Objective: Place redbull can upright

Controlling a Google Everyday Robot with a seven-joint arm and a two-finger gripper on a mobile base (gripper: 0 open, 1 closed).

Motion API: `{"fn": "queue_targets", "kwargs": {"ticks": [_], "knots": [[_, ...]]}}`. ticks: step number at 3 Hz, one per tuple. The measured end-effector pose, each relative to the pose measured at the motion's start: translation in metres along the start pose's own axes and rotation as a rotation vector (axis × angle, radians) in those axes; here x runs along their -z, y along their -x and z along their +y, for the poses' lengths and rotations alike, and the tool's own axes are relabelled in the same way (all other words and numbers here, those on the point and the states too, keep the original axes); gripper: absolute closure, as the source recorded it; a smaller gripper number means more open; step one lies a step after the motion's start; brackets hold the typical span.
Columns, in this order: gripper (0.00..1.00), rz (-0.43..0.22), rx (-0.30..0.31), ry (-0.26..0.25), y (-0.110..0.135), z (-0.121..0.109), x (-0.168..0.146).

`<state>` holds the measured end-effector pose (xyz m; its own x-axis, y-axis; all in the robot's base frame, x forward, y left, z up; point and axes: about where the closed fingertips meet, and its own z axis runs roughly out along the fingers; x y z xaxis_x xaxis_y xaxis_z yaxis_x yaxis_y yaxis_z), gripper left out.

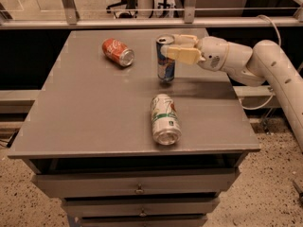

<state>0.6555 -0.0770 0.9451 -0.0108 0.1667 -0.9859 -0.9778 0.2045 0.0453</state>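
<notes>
Gray table (94, 117) over drawers, speckled floor, railing behind. Red cola can (118, 52) lying far-left, white-green can (165, 119) lying near front. Tool (173, 46) clamped round top of redbull can (165, 69); can upright mid-table, base looks down.

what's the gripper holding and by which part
The gripper, at the grey table's far side, clamps the slim blue-and-silver metal redbull can by its upper sides, just below the rim.
</notes>
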Motion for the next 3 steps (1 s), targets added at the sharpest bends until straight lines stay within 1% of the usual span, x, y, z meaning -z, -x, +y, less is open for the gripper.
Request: {"fn": "queue_targets", "kwargs": {"ticks": [1, 2, 3], "knots": [[0.62, -0.002, -0.023, 0.015, -0.009, 0.001, 0.004], [0.38, 0.001, -0.032, 0.021, -0.016, 0.003, 0.007], [0.07, 0.017, -0.027, 0.025, -0.023, 0.007, 0.016]]}}
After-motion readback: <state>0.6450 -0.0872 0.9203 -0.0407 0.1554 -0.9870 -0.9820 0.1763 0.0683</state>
